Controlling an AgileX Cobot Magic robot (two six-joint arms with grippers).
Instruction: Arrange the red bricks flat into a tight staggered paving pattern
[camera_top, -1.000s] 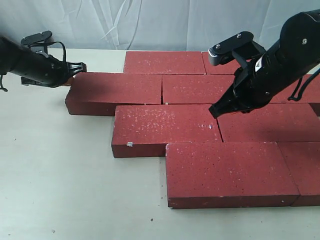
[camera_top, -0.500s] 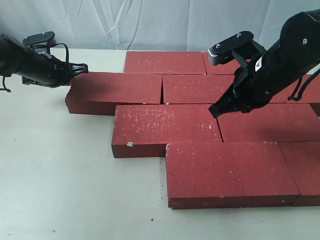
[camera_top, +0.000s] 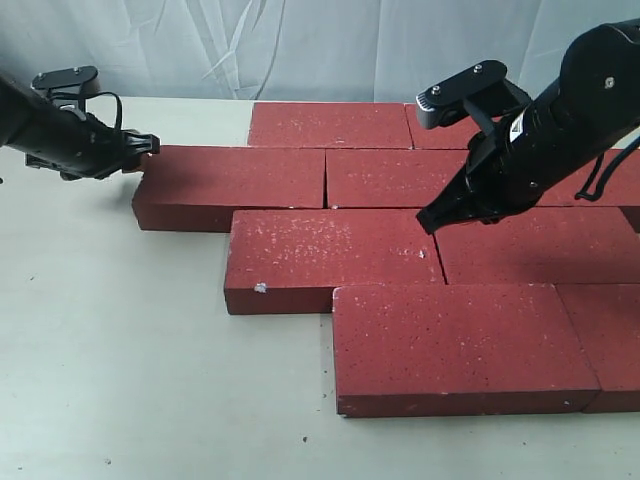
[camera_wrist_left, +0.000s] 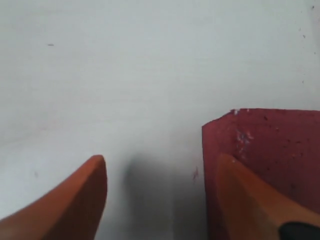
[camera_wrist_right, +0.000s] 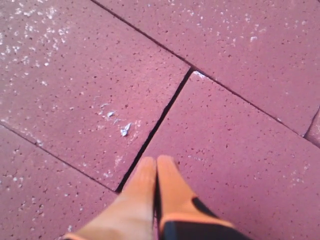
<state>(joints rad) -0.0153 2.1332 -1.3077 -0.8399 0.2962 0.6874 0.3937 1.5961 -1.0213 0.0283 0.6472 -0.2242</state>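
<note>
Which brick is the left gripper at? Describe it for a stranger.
On the pale table, find the patch of red bricks. Take its second row from the back; the wanted brick is that row's left-hand one. Its end juts furthest left, beside the open left gripper.

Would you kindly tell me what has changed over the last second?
The left gripper drew back slightly leftward in the exterior view and opened its jaws at the corner of the leftmost brick. The right gripper stayed shut over the bricks, which look unmoved.
</note>
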